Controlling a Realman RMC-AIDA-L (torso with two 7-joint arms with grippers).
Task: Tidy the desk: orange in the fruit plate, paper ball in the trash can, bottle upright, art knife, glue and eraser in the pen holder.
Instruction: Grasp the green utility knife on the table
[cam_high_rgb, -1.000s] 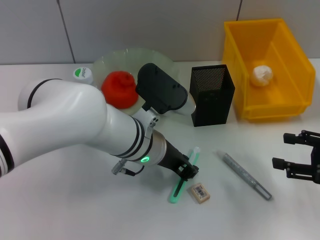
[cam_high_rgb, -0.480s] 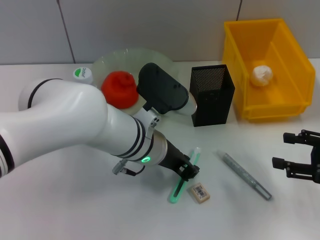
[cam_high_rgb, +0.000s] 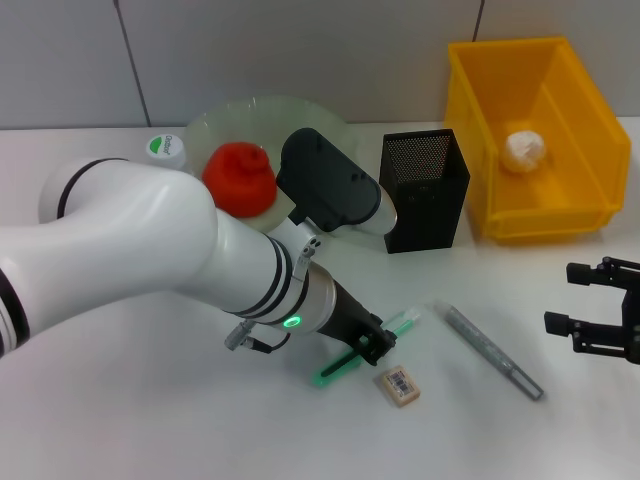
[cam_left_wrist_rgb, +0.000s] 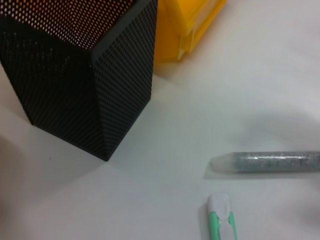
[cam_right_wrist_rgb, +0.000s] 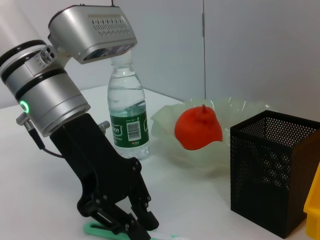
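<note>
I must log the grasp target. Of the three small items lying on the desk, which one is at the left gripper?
The green art knife: the left gripper is on it, fingers closed around its middle. The eraser lies just beside, and the grey glue stick farther right, both untouched.

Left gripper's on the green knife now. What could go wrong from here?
The left gripper pinches the green art knife near its middle, one end low over the table; it may pivot or slip. The eraser lies just beside and could get knocked. The pen holder is narrow, so a tilted knife might catch its rim.

You had a white table (cam_high_rgb: 120, 420) carrying the eraser (cam_high_rgb: 397, 385), glue stick (cam_high_rgb: 492, 351) and pen holder (cam_high_rgb: 424, 190). The yellow bin (cam_high_rgb: 560, 190), plate (cam_high_rgb: 215, 130) and probably the bottle (cam_right_wrist_rgb: 128, 117) stood there too.
</note>
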